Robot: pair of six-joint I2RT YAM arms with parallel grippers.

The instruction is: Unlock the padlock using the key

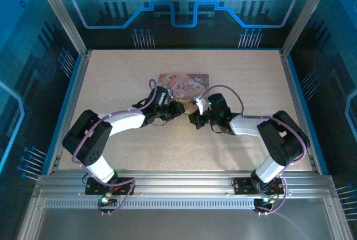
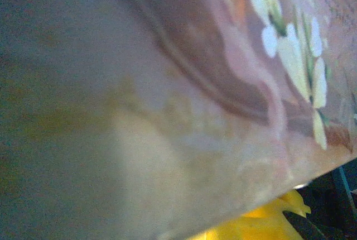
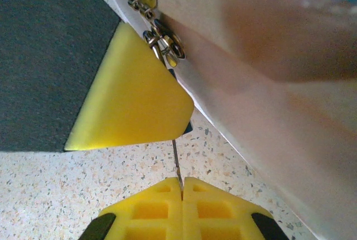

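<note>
Your left arm reaches in from the left, and the left gripper [image 1: 174, 109] sits against the near edge of the pink tin box [image 1: 184, 82] that lies flat on the speckled table [image 1: 111, 78]. The left wrist camera is pressed so close to the box's illustrated lid [image 2: 195, 84] that the picture blurs. One yellow fingertip [image 2: 262, 223] shows at the bottom, and you cannot tell from this whether that gripper is wide, narrow or holding anything.

In the right wrist view, a yellow wedge-shaped finger [image 3: 134, 103] that is not the right gripper's own lies against the box's pale side wall, just below the small silvery hasp rings [image 3: 167, 44] fixed there. A thin dark blue sliver, apparently the padlock [image 3: 188, 128], peeks out at the wedge's lower right edge, touching the box wall. Most of it is hidden behind the wedge.

The key [image 3: 175, 159] is a thin metal shaft that runs from that sliver straight down to the right gripper [image 3: 182, 187]. That gripper's two yellow fingers are pressed together with the key pinched between their tips. Seen from above, the right gripper [image 1: 196, 118] sits just off the box's near right corner, close beside the left one.
</note>
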